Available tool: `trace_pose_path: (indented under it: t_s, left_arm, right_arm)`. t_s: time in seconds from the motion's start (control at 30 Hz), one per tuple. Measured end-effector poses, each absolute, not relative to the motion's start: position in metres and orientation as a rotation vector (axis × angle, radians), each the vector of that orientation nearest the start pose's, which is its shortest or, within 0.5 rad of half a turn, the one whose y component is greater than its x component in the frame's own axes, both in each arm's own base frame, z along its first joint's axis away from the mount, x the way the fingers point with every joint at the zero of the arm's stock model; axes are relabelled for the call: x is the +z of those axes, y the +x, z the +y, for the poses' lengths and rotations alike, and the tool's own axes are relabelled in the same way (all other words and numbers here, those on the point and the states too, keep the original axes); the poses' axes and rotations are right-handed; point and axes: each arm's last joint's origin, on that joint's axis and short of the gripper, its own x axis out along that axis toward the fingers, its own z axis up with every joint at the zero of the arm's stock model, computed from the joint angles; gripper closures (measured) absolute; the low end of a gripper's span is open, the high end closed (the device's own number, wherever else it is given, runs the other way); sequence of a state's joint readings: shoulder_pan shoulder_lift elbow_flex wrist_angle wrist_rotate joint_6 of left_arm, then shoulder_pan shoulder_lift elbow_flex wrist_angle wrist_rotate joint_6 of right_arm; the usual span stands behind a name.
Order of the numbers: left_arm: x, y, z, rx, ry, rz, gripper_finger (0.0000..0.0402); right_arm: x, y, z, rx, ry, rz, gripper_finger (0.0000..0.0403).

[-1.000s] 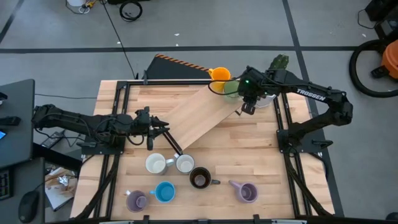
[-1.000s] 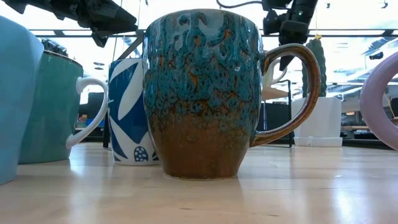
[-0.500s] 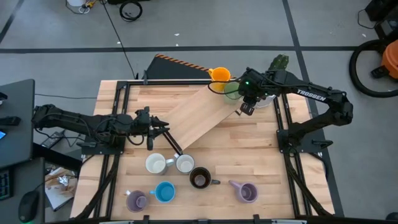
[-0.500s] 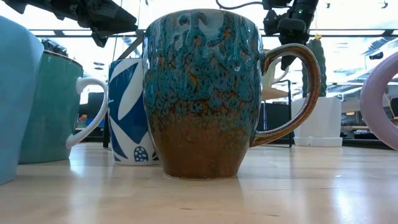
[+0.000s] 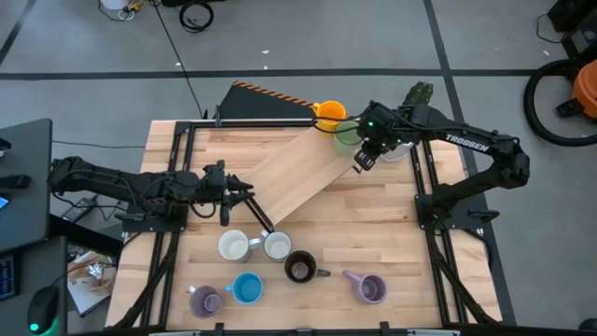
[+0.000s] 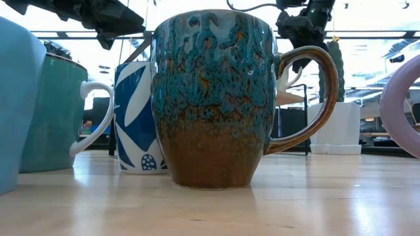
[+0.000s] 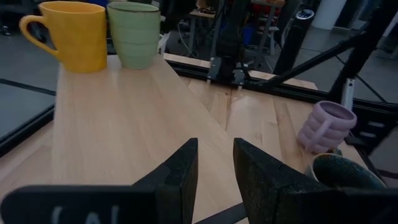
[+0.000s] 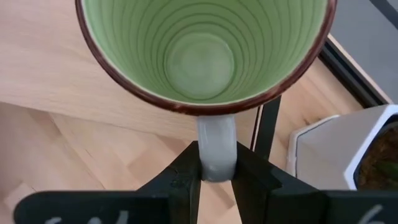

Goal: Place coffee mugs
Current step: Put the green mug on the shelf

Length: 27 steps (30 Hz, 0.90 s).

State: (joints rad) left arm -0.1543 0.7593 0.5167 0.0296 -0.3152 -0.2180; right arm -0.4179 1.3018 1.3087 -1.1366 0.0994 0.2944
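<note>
Pinching the green mug (image 8: 204, 53) handle, right gripper (image 8: 214, 168) has tilted slightly; left gripper (image 7: 214, 171) unchanged, slightly spread.

Grey floor (image 5: 84, 37), wooden desk (image 5: 23, 177)

A slanted wooden board (image 5: 298, 173) is lying across the middle of the desk (image 5: 382, 224), and everything else is sitting around it. Two mugs are standing side by side on the board's far end: the outer mug (image 5: 328, 113) at the corner, the ribbed mug (image 5: 347, 134) just beside it toward the right arm. The cactus pot (image 5: 410, 126) is sitting just beyond the ribbed mug, off the board, by the desk's far right edge. Off the board's near end, two mugs (image 5: 233, 245) (image 5: 277, 245) are standing touching, with a third mug (image 5: 300, 267) just nearer. Three more mugs (image 5: 203, 301) (image 5: 247, 287) (image 5: 371, 288) are lining the desk's front edge, well apart from the board.
</note>
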Motion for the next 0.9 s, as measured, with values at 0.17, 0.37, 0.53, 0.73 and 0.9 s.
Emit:
trace_pose_path:
  t_s: [0.17, 0.37, 0.53, 0.73, 0.9]
  left_arm:
    - [0.2644, 0.1733, -0.0189, 0.148, -0.170, 0.194, 0.0294]
    - [0.2643, 0.1733, -0.0193, 0.133, -0.168, 0.197, 0.0294]
    - [0.2640, 0.1733, -0.0194, 0.130, -0.146, 0.202, 0.0294]
    - [0.2639, 0.1733, -0.0194, 0.125, -0.106, 0.205, 0.0294]
    - [0.2639, 0.1733, -0.0194, 0.124, -0.089, 0.206, 0.0294]
  right_arm:
    - [0.3324, 0.2142, -0.0982, -0.648, 0.474, 1.044, 0.0320]
    - [0.3324, 0.2142, -0.0983, -0.678, 0.519, 1.029, 0.0320]
    - [0.3324, 0.2143, -0.0980, -0.688, 0.537, 1.023, 0.0311]
    - [0.3326, 0.2170, -0.0928, -0.674, 0.529, 1.020, 0.0278]
    - [0.3326, 0.2189, -0.0884, -0.656, 0.518, 1.024, 0.0246]
